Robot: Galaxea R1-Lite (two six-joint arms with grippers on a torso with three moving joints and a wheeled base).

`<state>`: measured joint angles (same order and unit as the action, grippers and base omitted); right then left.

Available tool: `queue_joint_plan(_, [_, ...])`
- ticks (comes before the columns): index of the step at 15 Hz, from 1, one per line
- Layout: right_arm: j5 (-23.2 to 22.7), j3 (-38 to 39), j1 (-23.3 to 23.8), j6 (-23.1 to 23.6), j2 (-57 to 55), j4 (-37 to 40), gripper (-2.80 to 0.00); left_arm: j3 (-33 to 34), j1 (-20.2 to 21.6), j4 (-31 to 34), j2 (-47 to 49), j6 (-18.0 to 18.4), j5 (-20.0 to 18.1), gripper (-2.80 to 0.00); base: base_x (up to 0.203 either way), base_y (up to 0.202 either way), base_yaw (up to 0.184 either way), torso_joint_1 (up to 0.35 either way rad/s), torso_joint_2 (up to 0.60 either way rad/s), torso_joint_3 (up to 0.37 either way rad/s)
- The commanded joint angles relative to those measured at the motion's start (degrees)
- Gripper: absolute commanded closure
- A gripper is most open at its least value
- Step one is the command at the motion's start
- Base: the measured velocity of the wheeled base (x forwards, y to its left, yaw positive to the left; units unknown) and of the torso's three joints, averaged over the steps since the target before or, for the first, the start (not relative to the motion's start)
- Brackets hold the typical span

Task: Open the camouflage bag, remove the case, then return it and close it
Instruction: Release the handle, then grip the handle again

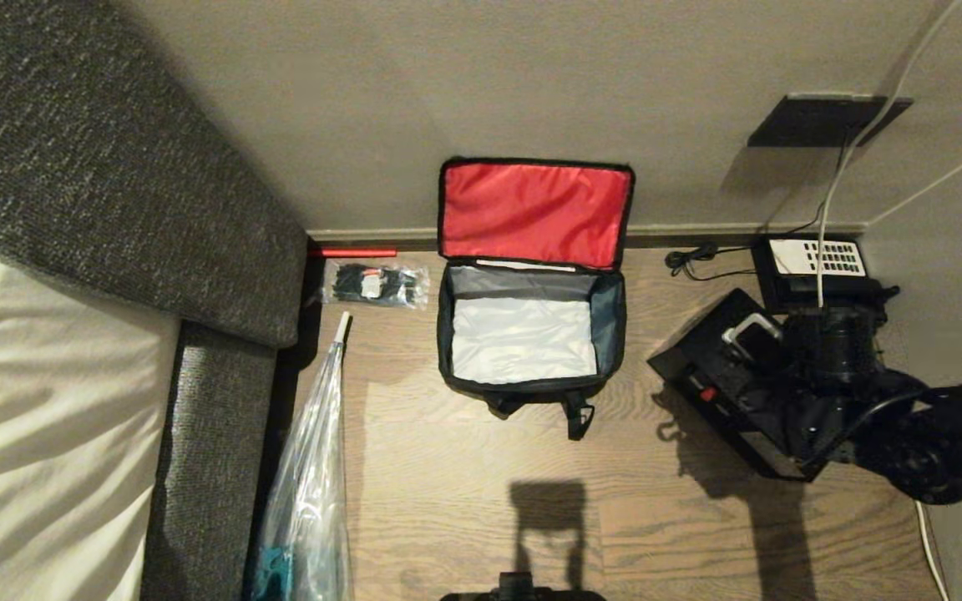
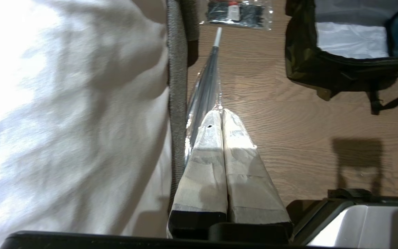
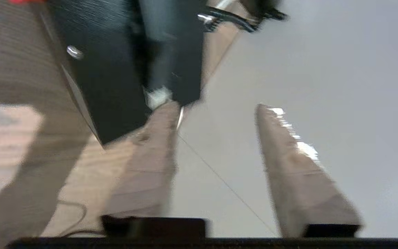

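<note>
The camouflage bag (image 1: pixel 612 310) stands open on the wood floor against the wall, its red-lined lid (image 1: pixel 534 213) leaning back and its silvery inside bare. In the left wrist view the bag (image 2: pixel 306 65) shows a camouflage side. The black case (image 1: pixel 719 392) lies on the floor to the bag's right, with its pale-ended handle (image 1: pixel 750 330) and a small red dot. My right arm (image 1: pixel 832 359) hangs over the case's far end. My right gripper (image 3: pixel 219 108) is open and holds nothing; one finger is close beside the case (image 3: pixel 109 69). My left gripper (image 2: pixel 220 112) is shut and empty, parked near the bed.
A black desk telephone (image 1: pixel 815 263) with cables sits by the wall behind the case. A clear packet of black parts (image 1: pixel 374 284) and a long plastic-wrapped thing (image 1: pixel 314 467) lie left of the bag. A grey upholstered bed frame (image 1: pixel 113 167) with white bedding (image 1: pixel 30 417) fills the left.
</note>
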<state>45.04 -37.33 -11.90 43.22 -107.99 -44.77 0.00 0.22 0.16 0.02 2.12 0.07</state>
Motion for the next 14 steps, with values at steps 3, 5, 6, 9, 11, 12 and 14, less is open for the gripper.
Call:
queue_joint_plan(3, [-1.4, 6.3, -0.6, -2.4, 39.2, 20.6, 0.00, 0.1, 0.0, 0.0, -0.1, 0.0, 0.0, 0.00, 0.000, 0.000, 0.000, 0.000, 0.00, 0.000])
queue_joint_plan(5, [-1.8, 10.4, -0.7, -5.0, 56.8, 29.4, 0.00, 0.1, 0.1, 0.0, -0.1, 0.0, 0.0, 0.00, 0.000, 0.000, 0.000, 0.000, 0.00, 0.000])
queue_joint_plan(6, [-1.9, 12.1, -0.8, -6.1, 64.6, 34.0, 0.00, 0.1, 0.1, 0.0, -0.1, 0.0, 0.0, 0.00, 0.000, 0.000, 0.000, 0.000, 0.00, 0.000])
queue_joint_plan(9, [-6.2, 16.3, 1.2, -13.9, 85.3, 50.8, 0.00, 0.1, 0.1, 0.0, -0.1, 0.1, 0.0, 0.00, 0.000, 0.000, 0.000, 0.000, 0.00, 0.000])
queue_joint_plan(11, [-20.7, 20.6, 3.3, -33.5, 91.4, 56.5, 0.00, 0.1, 0.1, 0.1, -0.1, 0.1, 0.0, 0.00, 0.000, 0.000, 0.000, 0.000, 0.00, 0.000])
queue_joint_plan(12, [-28.8, 24.8, 4.1, -40.5, 91.8, 57.8, 0.00, 0.1, 0.0, 0.0, -0.1, 0.0, 0.0, 0.00, 0.000, 0.000, 0.000, 0.000, 0.00, 0.000])
queue_joint_plan(14, [-42.0, 32.8, 4.9, -43.7, 91.7, 53.7, 0.00, 0.1, 0.1, 0.0, -0.1, -0.1, 0.1, 0.00, 0.000, 0.000, 0.000, 0.000, 0.00, 0.000])
